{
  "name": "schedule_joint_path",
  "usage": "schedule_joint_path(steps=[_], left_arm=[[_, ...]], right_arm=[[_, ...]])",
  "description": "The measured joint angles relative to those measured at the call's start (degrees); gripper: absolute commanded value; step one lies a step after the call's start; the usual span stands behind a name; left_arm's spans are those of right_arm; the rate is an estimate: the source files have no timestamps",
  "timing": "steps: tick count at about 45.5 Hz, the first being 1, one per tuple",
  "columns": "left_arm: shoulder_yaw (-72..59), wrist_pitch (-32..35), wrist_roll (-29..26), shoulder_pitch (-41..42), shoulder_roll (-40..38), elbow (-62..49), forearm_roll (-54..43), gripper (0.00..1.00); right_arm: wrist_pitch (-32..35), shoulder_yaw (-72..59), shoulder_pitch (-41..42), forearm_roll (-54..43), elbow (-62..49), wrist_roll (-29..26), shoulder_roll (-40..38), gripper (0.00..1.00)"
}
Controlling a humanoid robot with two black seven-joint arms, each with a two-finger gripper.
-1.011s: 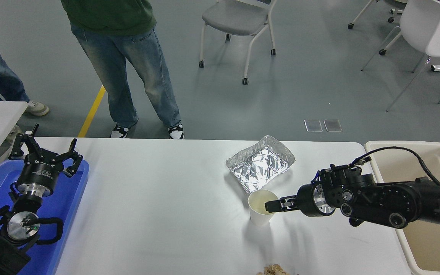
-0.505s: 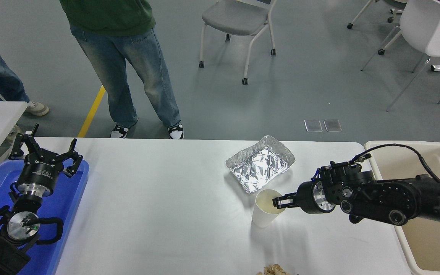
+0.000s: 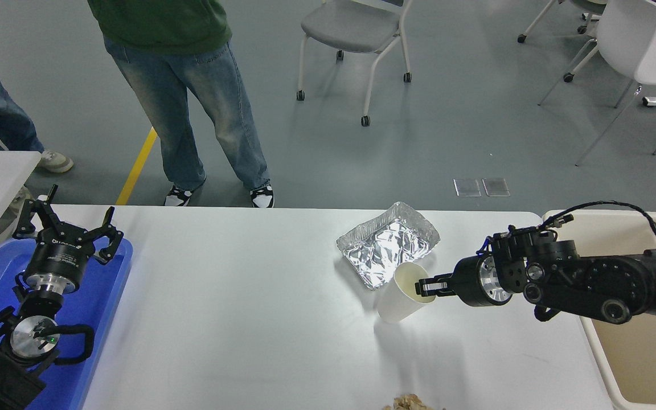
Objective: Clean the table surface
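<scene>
While 1 paper cup (image 3: 401, 291) is pinched at its rim by the right gripper (image 3: 422, 285) beside the foil tray, 1 foil tray (image 3: 388, 244) and crumpled scrap (image 3: 410, 402) remain uncleared; the left gripper (image 3: 66, 225) is parked spread wide.

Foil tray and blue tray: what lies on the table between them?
Head view: nothing. Between the foil tray and the blue tray the table surface is bare white; the paper cup stands nearer the robot.
</scene>
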Motion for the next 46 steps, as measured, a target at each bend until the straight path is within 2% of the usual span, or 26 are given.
schedule_joint_path(steps=[17,32,46], left_arm=[[0.00,0.00,0.00,0.00,0.00,0.00,-0.01,1.00],[0.00,0.00,0.00,0.01,-0.01,0.01,-0.01,1.00],[0.00,0.00,0.00,0.01,-0.01,0.01,0.01,1.00]], right_arm=[[3.32,0.22,8.73,3.95,9.18,-0.02,-10.72,0.00],[11.61,0.92,19.08,8.42,12.61,0.06,-20.66,0.00],[17.64,3.27,24.09,10.02,13.21,0.06,-26.38,0.00]])
